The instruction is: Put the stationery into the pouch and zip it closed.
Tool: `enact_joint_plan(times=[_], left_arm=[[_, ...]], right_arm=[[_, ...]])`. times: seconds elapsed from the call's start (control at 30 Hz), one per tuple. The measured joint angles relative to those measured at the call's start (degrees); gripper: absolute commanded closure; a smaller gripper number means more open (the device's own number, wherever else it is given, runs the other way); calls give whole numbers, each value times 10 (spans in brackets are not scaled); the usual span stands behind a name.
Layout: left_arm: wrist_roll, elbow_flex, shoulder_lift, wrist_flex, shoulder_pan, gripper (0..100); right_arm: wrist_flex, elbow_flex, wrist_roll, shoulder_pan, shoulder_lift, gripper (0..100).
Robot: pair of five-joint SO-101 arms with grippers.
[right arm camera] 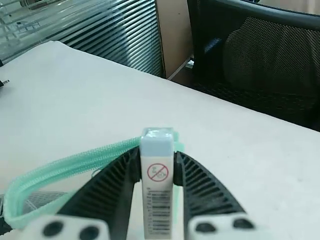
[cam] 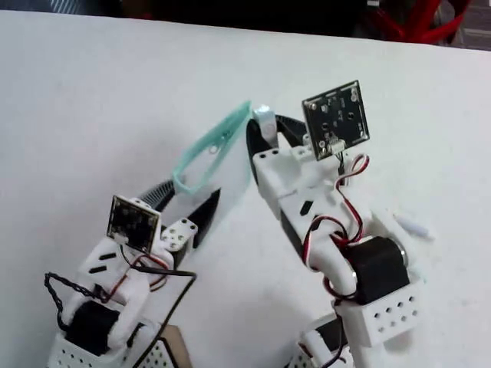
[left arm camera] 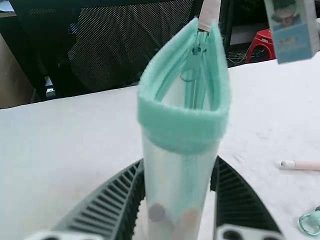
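mid-table, the left gripper (cam: 186,201) clamps the open mint pouch (cam: 211,149) while the right gripper (right arm camera: 157,157) pinches a white block (right arm camera: 157,175) at its mouth; a pen (cam: 413,225) waits near the right edge, zipping still to do.

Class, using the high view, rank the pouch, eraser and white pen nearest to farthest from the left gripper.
1. pouch: held in the left gripper.
2. eraser: at the pouch's far end.
3. white pen: on the table, far right.

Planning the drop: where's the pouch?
High view, mid-table: the pouch is clamped in the left gripper, its far end beside the white box in the right gripper.
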Motion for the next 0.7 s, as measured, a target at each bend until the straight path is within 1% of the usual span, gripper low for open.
enact_joint_plan(times=[0.7], left_arm=[[0,0,0,0,0,785]], right_arm=[[2,0,0,-4,1,981]])
